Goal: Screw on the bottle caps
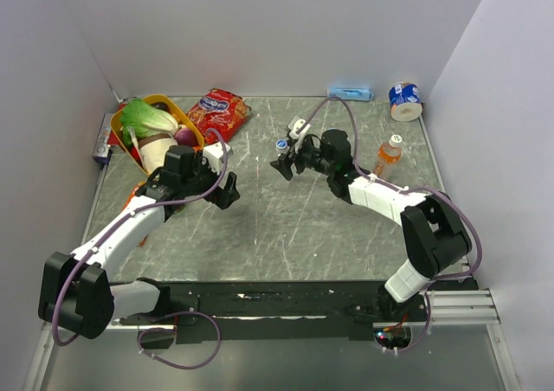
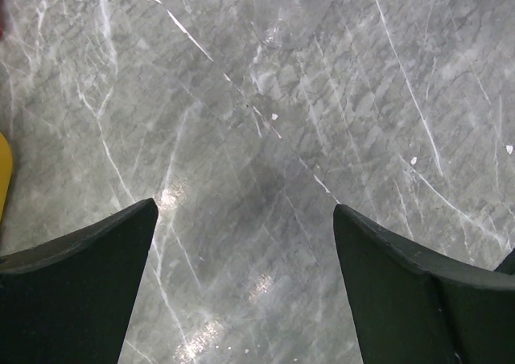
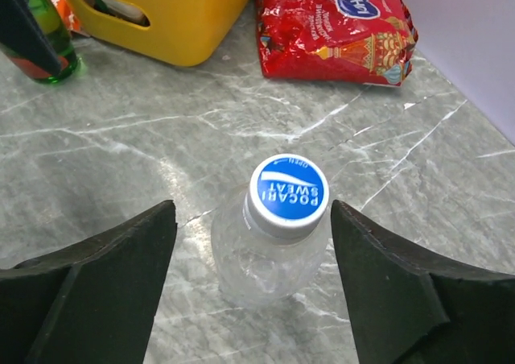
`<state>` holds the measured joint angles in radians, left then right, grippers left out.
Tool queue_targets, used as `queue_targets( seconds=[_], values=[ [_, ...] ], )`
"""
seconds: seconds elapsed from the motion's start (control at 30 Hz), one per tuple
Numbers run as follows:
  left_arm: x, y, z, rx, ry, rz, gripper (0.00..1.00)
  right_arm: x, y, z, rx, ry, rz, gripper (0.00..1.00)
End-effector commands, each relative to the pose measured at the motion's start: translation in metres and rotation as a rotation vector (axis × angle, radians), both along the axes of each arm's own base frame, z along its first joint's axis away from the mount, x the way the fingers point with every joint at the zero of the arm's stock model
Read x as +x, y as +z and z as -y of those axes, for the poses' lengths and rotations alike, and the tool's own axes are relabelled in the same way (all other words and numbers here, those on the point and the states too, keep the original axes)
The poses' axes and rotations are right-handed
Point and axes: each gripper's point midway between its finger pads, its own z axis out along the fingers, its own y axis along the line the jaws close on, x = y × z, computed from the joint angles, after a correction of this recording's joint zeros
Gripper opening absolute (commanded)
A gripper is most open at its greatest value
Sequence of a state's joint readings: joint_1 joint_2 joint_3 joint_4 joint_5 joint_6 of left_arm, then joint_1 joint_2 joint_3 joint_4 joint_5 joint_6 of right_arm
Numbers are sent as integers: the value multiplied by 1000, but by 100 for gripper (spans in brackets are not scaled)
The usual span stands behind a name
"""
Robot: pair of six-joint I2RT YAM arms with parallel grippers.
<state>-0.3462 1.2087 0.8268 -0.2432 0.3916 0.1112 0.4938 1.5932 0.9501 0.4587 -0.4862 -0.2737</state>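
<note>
A colourless see-through bottle stands upright on the table with a blue cap with a white mark on its neck. My right gripper is open, one finger on each side of the cap, not touching it. In the top view the same cap is just beyond my right gripper. The small orange drink bottle stands at the right with a whitish cap on top. My left gripper is open and empty over bare table; it also shows in the top view. No other caps show.
A yellow basket with vegetables and a red snack bag lie at the back left. A dark green bottle stands near the basket. A blue-and-white paper roll and a blue packet are at the back right.
</note>
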Motion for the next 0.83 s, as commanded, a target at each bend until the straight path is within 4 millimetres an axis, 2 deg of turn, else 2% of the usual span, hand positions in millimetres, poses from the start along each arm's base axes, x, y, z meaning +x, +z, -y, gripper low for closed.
queue_targets(
  seconds=[0.0,0.03,0.1,0.13,0.17,0.2,0.23,0.3,0.33,0.43,0.47,0.5,0.53,0.57,0.6,0.67,0.7,0.77,0.8],
  values=[
    [6,15,6,-37,-25,52,96,18,28,2,10,-42,49,88],
    [6,16,7,-37,-30,53,96,22,43,7,12,-68,81,89],
    [5,19,7,-39,-38,59,96,20,48,14,-15,-79,76,93],
    [6,20,8,-42,-37,64,96,17,62,19,-14,-80,95,99],
    [5,21,8,-46,-39,66,96,13,66,21,-20,-71,96,100],
    [7,24,9,-53,-41,80,96,5,59,24,-54,-56,69,100],
    [7,25,10,-58,-42,84,96,-4,70,25,-52,-38,74,100],
    [15,32,10,-62,-21,114,96,-31,70,29,-72,15,-4,100],
    [19,38,9,-69,-4,130,96,-38,77,31,-63,12,-27,100],
    [33,69,7,-105,54,210,96,-55,79,51,-64,-160,-178,100],
    [35,84,6,-130,76,240,96,-61,79,50,-90,-208,-189,100],
    [39,92,4,-137,97,268,96,-56,90,63,-115,-314,-159,100],
    [41,102,4,-150,102,302,96,-62,85,70,-165,-353,-177,100],
    [42,111,3,-160,105,330,96,-67,89,68,-183,-357,-164,100],
    [42,114,3,-165,109,339,96,-65,100,76,-196,-398,-136,100],
    [43,119,2,-174,121,345,96,-67,104,79,-218,-406,-130,100],
    [45,122,3,-178,126,348,96,-65,112,79,-220,-413,-113,100],
    [49,131,5,-206,152,311,96,-61,113,88,-255,-465,-128,100],
    [55,128,6,-209,171,280,96,-55,124,87,-256,-485,-117,100]
  ],
)
